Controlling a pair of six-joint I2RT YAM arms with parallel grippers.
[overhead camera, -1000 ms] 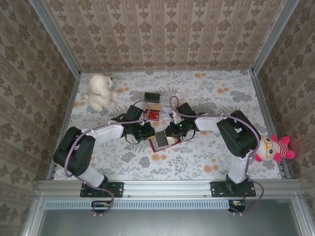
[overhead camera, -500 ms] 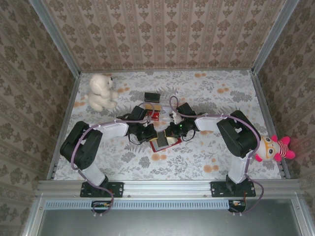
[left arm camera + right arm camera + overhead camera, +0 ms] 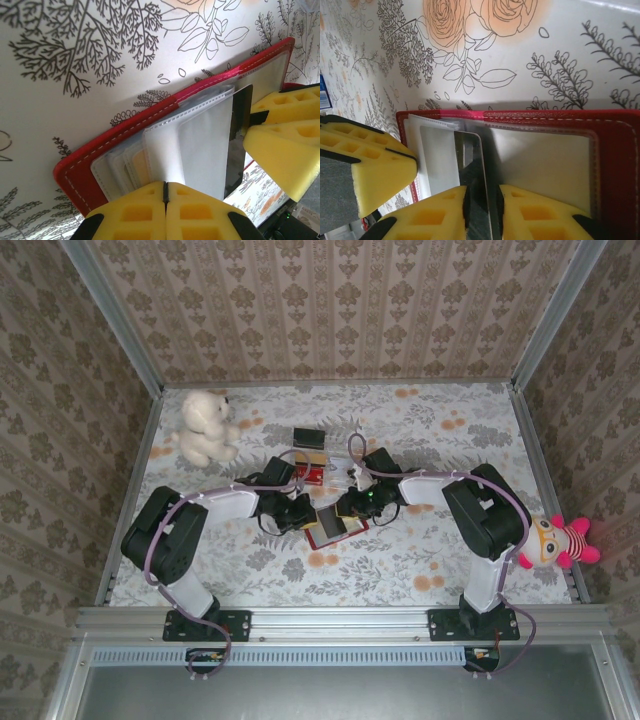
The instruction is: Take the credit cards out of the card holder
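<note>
The red card holder [image 3: 337, 527] [image 3: 82, 172] [image 3: 615, 150] lies open on the flowered table between both arms. My left gripper [image 3: 304, 514] [image 3: 165, 186] is shut on the edge of a clear sleeve [image 3: 200, 150] and holds it up off the stack. A dark credit card [image 3: 239, 135] [image 3: 472, 160] stands on edge beside that sleeve. My right gripper [image 3: 346, 511] [image 3: 482, 202] straddles this card with its jaws a little apart, wider than the card is thick. Its yellow fingers [image 3: 285, 150] show at the right of the left wrist view.
A black block [image 3: 308, 437] and red-and-yellow packets [image 3: 312, 473] lie just behind the holder. A white teddy bear [image 3: 205, 426] sits at the back left. A pink striped doll [image 3: 560, 543] lies across the right rail. Metal rails bound the table.
The right gripper's jaws have parted slightly around the dark card. The left arm has lowered slightly toward the holder, its gripper staying shut.
</note>
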